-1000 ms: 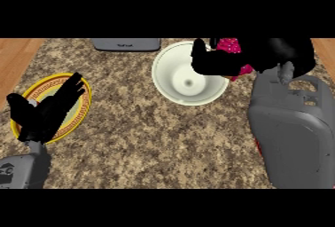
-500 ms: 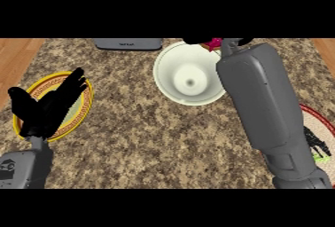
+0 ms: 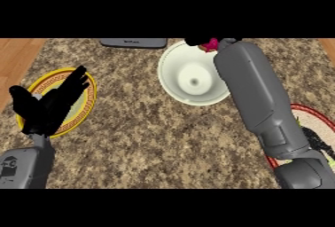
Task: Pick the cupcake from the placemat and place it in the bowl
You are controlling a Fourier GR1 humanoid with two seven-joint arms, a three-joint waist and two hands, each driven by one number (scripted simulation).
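The right hand (image 3: 194,42) grips the cupcake (image 3: 211,44) above the far rim of the bowl (image 3: 173,84), likely to drop it in, while the left hand (image 3: 49,106) rests open over a plate (image 3: 91,95).

A speckled brown stone counter (image 3: 150,146) fills most of the view. At nine o'clock a yellow plate (image 3: 90,94) with a patterned rim lies flat on it. At eleven o'clock a flat grey object (image 3: 133,42) is cut off by the top edge. Wooden floor (image 3: 16,57) shows at ten o'clock.
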